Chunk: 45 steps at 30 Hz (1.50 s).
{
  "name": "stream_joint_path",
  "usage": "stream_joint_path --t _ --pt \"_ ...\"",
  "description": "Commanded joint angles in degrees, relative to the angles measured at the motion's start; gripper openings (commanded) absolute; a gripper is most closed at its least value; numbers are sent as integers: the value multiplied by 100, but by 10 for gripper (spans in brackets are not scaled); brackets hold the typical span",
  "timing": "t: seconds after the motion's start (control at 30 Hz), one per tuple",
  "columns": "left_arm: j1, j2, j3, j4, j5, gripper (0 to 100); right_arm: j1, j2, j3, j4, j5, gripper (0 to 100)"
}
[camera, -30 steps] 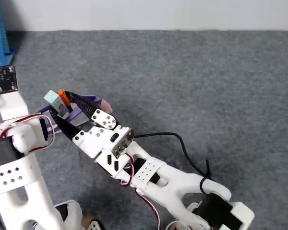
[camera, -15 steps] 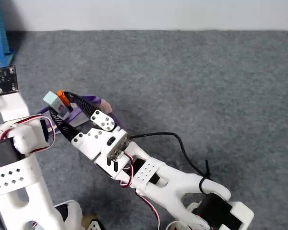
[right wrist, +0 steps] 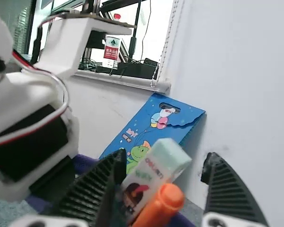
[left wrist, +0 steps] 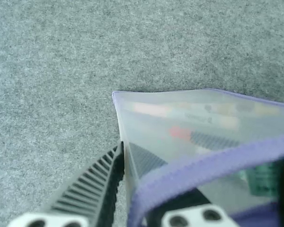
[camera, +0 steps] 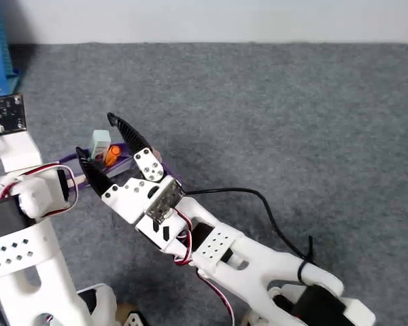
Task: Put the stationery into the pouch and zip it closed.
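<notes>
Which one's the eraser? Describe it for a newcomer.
On the grey mat, the open right claw sits over the purple pouch. Between its fingers, the eraser is the pale mint-and-white block; the orange item beside it is rounded.

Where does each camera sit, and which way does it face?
High view: fixed above the table, looking down; the right gripper shows, open around the eraser.
Left wrist view: on the left wrist, facing down at the pouch; left gripper clamps its edge.
Right wrist view: on the right wrist, facing about level toward a wall; own gripper shows.
Shared: high and right wrist views show the eraser.
</notes>
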Motion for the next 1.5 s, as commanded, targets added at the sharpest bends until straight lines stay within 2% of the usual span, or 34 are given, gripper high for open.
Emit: stream_joint_path --t 0.0,0.4,0.57,0.73,0.9,1.07,1.27,1.47 --pt "26 -26 22 -123 -35 13 92 -558 -185 277 -369 243" --pt "26 -26 22 -132 -35 13 92 -2220 -185 1947 -607 243" --pt "18 -26 22 -141 -35 13 347 -2967 -185 3697 -1134 242" --pt "-369 -26 13 -281 -35 13 857 -3547 -185 5516 -1758 241" --pt "-475 -26 13 -308 -35 13 1218 -3582 -185 7099 -1785 241" --pt "-475 -26 22 -299 -35 13 1253 -3389 -176 8233 -1644 241" --pt "-475 -26 22 -273 -35 13 1244 -1727 -211 8418 -1152 241" --pt "-475 -26 31 -264 -35 13 971 66 -229 7354 -765 241"
